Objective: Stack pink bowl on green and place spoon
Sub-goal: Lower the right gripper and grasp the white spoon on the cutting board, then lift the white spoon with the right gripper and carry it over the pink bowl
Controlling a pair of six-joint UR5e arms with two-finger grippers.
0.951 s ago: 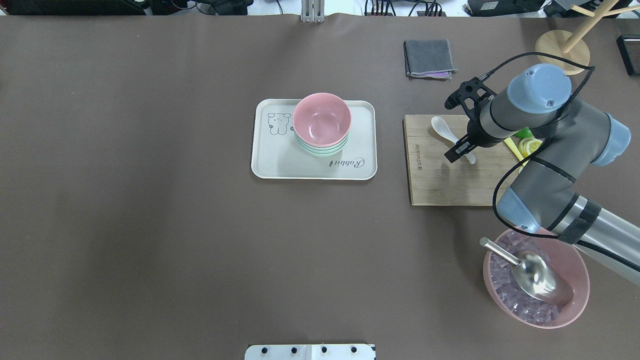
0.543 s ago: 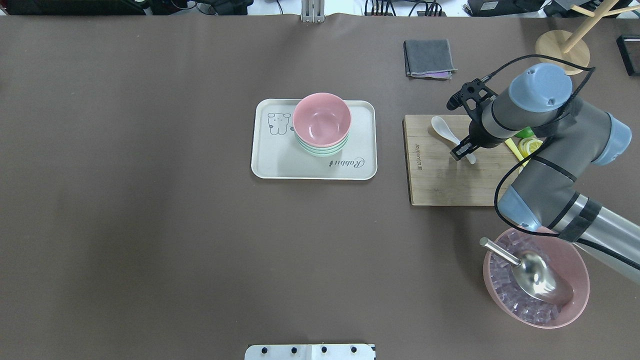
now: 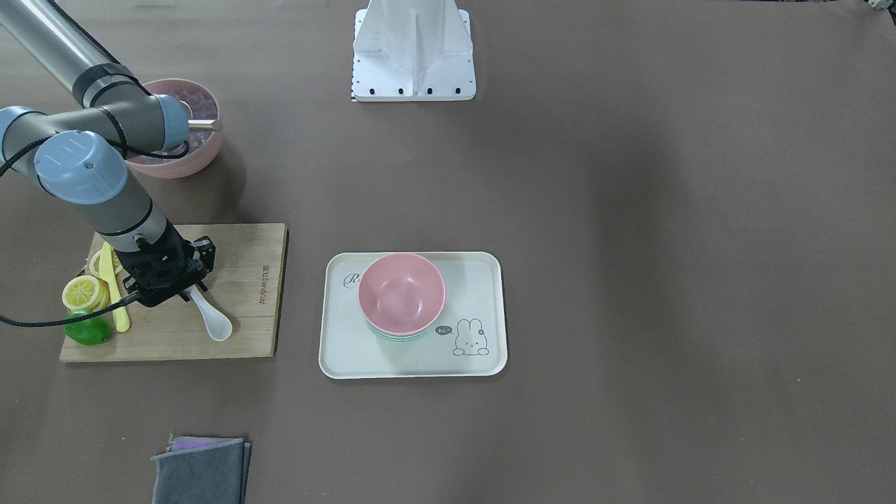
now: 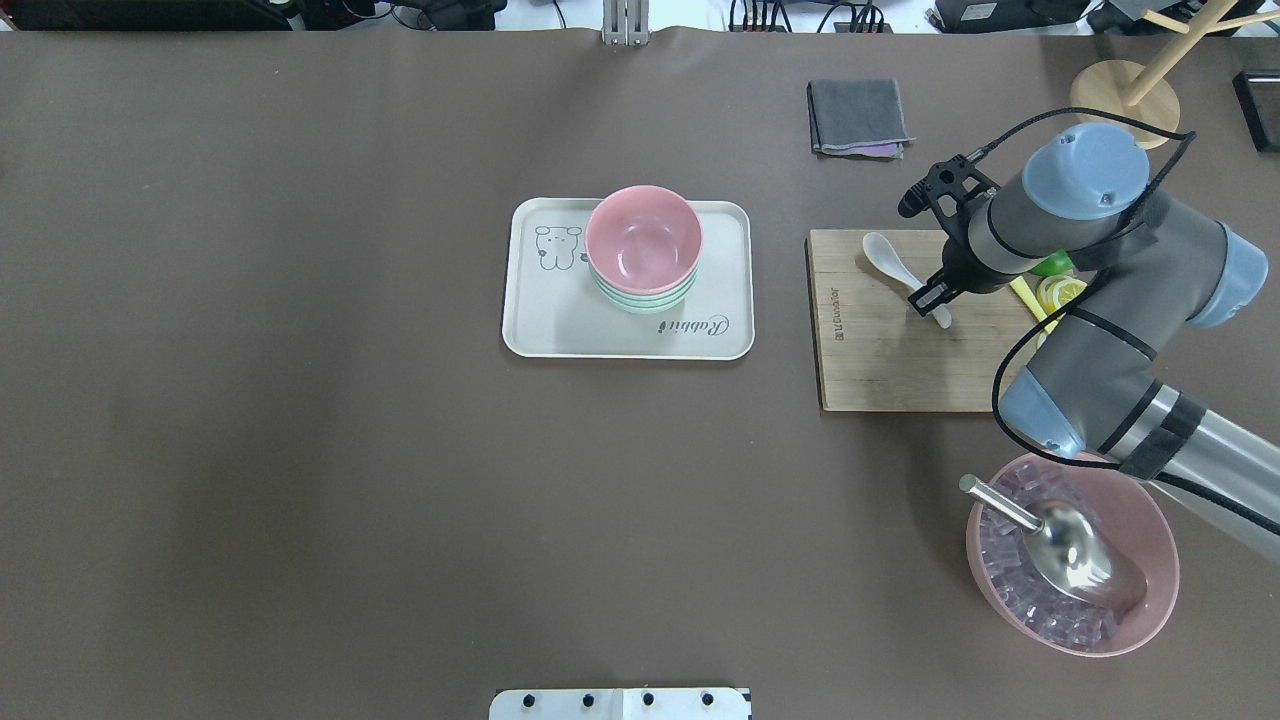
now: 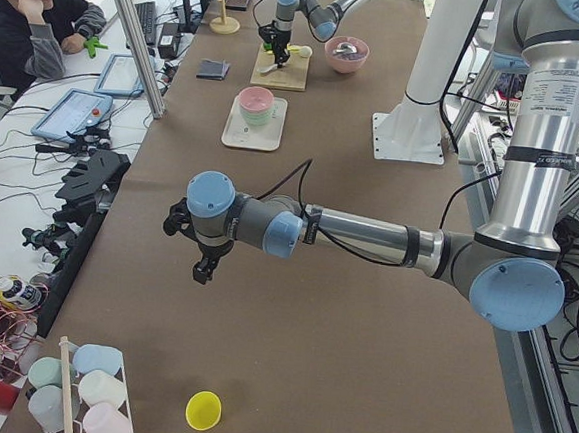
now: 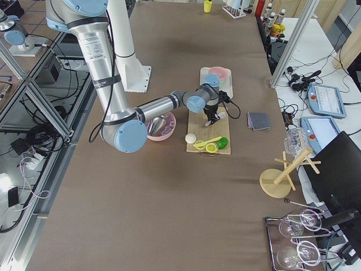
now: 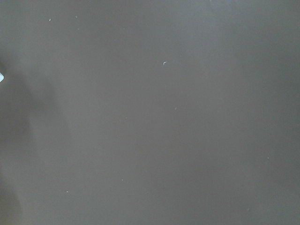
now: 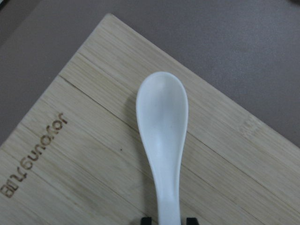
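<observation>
Front-facing view: the right gripper [image 3: 187, 288] is seen at left of frame, low over the bamboo board [image 3: 245, 336], at the handle of the white spoon [image 3: 215, 322]. The scoop end points to lower right. The pink bowl [image 3: 401, 290] is nested on the green bowls [image 3: 399, 338], on the tray [image 3: 413, 369] at center.

Overhead view: the spoon is laid flat on the board in the right half, with the claw at its handle end. The bowl stack is at center.

Exterior left view: the left gripper [image 5: 203, 267] is hung over bare table [image 5: 257, 374], left of center. Its opening cannot be told.

Exterior right view: the near arm is stretched to the board at center; the claw is too small to read.

Left wrist view: only table surface is shown.

Right wrist view: two dark fingertips [image 8: 146, 219] are set at the bottom edge, one on either side of the spoon handle. The gap is narrow, with a sliver of board visible on each side. Contact cannot be told. The scoop faces up, toward frame top.
</observation>
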